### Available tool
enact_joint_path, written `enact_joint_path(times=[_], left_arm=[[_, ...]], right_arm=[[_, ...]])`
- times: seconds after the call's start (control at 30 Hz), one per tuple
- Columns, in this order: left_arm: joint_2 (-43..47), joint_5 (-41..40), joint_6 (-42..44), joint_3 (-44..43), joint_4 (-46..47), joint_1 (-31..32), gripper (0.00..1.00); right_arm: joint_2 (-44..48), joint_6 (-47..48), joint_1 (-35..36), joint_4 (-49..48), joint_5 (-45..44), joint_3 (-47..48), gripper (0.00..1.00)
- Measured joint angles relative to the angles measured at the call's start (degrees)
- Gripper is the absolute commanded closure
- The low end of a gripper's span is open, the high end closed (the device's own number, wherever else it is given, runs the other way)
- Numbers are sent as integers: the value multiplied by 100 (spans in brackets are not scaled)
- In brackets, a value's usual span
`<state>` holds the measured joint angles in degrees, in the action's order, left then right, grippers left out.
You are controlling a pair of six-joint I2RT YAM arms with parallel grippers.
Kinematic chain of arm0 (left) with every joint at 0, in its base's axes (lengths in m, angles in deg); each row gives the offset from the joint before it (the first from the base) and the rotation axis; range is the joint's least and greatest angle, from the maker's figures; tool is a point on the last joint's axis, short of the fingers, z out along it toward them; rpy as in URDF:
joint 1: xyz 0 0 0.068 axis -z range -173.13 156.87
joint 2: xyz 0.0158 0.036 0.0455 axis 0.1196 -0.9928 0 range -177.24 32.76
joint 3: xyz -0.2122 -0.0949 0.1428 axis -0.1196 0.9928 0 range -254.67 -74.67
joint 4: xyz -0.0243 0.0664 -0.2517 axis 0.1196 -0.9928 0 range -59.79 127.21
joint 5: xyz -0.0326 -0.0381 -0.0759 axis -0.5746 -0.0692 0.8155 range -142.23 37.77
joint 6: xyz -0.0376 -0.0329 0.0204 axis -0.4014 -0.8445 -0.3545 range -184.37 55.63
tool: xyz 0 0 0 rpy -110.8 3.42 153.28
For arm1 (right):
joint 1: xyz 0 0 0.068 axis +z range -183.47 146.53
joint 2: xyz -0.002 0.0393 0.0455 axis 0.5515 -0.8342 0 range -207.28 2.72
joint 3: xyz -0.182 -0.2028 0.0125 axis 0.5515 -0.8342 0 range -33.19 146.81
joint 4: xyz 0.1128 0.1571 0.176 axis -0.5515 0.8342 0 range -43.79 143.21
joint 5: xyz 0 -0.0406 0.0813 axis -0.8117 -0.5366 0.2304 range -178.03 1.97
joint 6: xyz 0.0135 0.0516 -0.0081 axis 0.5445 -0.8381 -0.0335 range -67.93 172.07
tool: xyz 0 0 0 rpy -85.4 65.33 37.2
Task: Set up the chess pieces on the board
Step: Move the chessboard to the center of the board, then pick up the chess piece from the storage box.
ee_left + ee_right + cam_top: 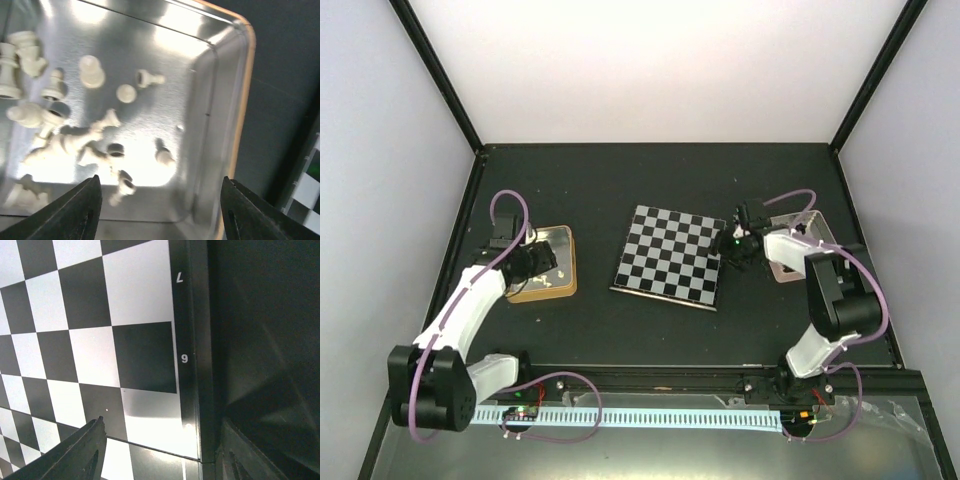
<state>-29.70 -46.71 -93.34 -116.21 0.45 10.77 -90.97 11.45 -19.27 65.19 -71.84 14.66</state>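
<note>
The tiny cream-white chess pieces (75,142) are heaped in a shiny gold-rimmed metal tin (244,105) on the dark counter (620,180), well apart from the thin black-and-silver chequered board (670,252), on which none is seen. They are judged light, rigid and slippery, apt to roll; each is best pinched across its narrow waist. The left pincer (160,200) is spread wide above the tin, empty and touching nothing. The right pincer (162,442) is likewise parted over the board's numbered edge, nothing held.
</note>
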Motion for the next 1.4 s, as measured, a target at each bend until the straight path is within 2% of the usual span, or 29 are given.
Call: enact_joint_path(times=[0.07, 0.23, 0.47, 0.63, 0.8, 0.9, 1.0, 1.07, 1.27, 1.4], left_arm=[[-186, -179, -83, 0, 22, -103, 44], [-732, -625, -188, -63, 20, -289, 44], [-1661, -1174, -214, -807, 20, -481, 48], [-2258, -1220, -229, -1102, 68, -520, 64], [-2728, -1246, -258, -1281, 85, -531, 69], [-2874, -1296, -256, -1351, 98, -531, 75], [-2949, -1331, -254, -1386, 138, -533, 87], [-2966, -1349, -247, -1386, 142, -533, 91], [-2889, -1440, -210, -1386, 85, -470, 92], [-2472, -1486, -210, -1386, -109, -275, 92]], right_arm=[[-256, 133, 44, -11, 52, 269, 39], [-741, 468, 151, 15, 17, 831, 40], [-782, 780, 190, 208, -455, 1025, 40], [-492, 863, 190, 376, -726, 1027, 40], [-81, 890, 190, 490, -892, 1025, 40], [155, 905, 190, 564, -975, 1019, 40], [352, 907, 190, 629, -1008, 992, 40], [474, 907, 190, 691, -1010, 957, 40], [841, 903, 190, 844, -1010, 953, 40], [1141, 901, 190, 905, -1010, 953, 40]])
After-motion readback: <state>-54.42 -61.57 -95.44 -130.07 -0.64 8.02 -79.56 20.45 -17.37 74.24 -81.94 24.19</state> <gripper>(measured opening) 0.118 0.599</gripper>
